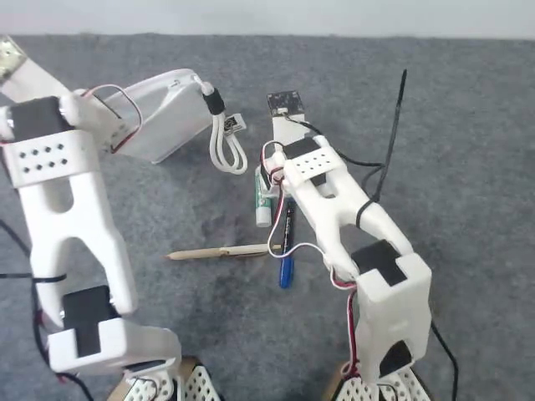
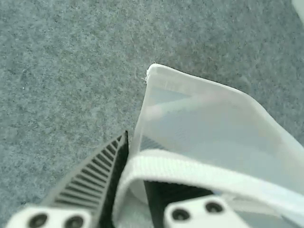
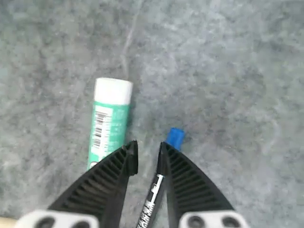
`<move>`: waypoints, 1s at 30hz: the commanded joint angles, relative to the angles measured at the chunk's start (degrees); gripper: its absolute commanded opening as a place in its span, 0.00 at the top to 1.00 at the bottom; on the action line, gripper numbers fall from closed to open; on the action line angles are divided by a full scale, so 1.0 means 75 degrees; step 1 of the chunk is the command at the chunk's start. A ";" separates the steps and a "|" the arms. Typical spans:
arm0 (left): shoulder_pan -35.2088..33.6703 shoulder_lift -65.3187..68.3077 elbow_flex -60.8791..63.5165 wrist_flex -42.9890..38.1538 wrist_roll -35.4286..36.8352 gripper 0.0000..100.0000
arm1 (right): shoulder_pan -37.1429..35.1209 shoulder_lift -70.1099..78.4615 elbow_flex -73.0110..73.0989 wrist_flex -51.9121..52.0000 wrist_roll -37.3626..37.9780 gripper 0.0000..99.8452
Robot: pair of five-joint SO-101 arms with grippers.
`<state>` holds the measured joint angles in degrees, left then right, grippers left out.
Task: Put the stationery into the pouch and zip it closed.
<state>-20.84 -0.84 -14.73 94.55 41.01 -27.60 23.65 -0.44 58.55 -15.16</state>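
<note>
My left gripper (image 2: 137, 161) is shut on the rim of the white mesh pouch (image 2: 204, 128), holding it tilted above the carpet at the back left (image 1: 163, 113). The pouch's white strap loop (image 1: 226, 146) hangs off its right end. A green-and-white glue stick (image 1: 263, 200) (image 3: 109, 123) and a black marker with a blue cap (image 1: 287, 251) (image 3: 175, 137) lie side by side in the middle. My right gripper (image 3: 147, 152) hovers low over them (image 1: 272, 188), narrowly open, with the marker's body under the gap. A wooden pencil (image 1: 217, 251) lies crosswise nearer the front.
Grey carpet (image 1: 468, 167) covers the whole table. A thin black strip (image 1: 394, 134) stands up at the back right with a black cable running from it. Both arm bases sit at the front edge.
</note>
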 commanded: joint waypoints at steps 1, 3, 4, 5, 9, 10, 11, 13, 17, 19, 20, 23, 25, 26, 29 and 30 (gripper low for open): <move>-0.0094 -0.0223 -0.0240 -0.0152 0.0070 0.99 | 0.0311 -0.0135 -0.0809 0.0545 -0.0082 0.94; -0.0094 -0.0223 -0.0240 -0.0152 0.0070 0.99 | 0.0428 -0.0111 -0.1078 0.0908 -0.0094 0.94; -0.0094 -0.0223 -0.0240 -0.0152 0.0070 0.99 | 0.0475 -0.0111 -0.1114 0.0990 -0.0094 0.94; -0.0094 -0.0223 -0.0240 -0.0152 0.0070 0.99 | 0.0498 -0.0111 -0.1114 0.1002 -0.0094 0.94; -0.0094 -0.0223 -0.0240 -0.0152 0.0070 0.99 | 0.0451 0.0064 -0.1137 0.1014 -0.0094 0.94; -0.0094 -0.0223 -0.0240 -0.0152 0.0070 0.99 | 0.0428 0.0170 -0.1137 0.0990 -0.0082 0.94; -0.0094 -0.0223 -0.0240 -0.0152 0.0070 0.99 | 0.0369 0.0287 -0.1160 0.0979 -0.0059 0.94; -0.0094 -0.0223 -0.0240 -0.0164 0.0070 0.99 | 0.0311 0.0533 -0.1336 0.0990 -0.0070 0.94; -0.0094 -0.0223 -0.0240 -0.0164 0.0070 0.99 | 0.0299 0.1037 -0.1758 0.1061 -0.0070 0.94; -0.0094 -0.0223 -0.0240 -0.0164 0.0070 0.99 | 0.0322 0.1284 -0.1922 0.1061 -0.0059 0.94; -0.0094 -0.0223 -0.0240 -0.0164 0.0070 0.99 | 0.0334 0.1401 -0.1993 0.1073 -0.0059 0.94; -0.0094 -0.0223 -0.0240 -0.0152 0.0070 0.99 | 0.0299 0.1729 -0.2239 0.1272 -0.0047 0.94; -0.0094 -0.0223 -0.0240 -0.0152 0.0070 0.99 | 0.0264 0.1905 -0.2438 0.1518 -0.0047 0.94; -0.0094 -0.0223 -0.0240 -0.0152 0.0070 0.99 | 0.0240 0.1963 -0.2520 0.1635 -0.0047 0.94; -0.0094 -0.0223 -0.0240 -0.0152 0.0070 0.99 | 0.0229 0.2034 -0.2743 0.1952 -0.0047 0.94; -0.0094 -0.0223 -0.0240 -0.0152 0.0070 0.99 | 0.0217 0.2034 -0.2766 0.2022 -0.0070 0.94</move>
<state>-20.84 -0.84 -14.73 94.55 41.01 -24.88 39.03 -18.81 71.38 -15.16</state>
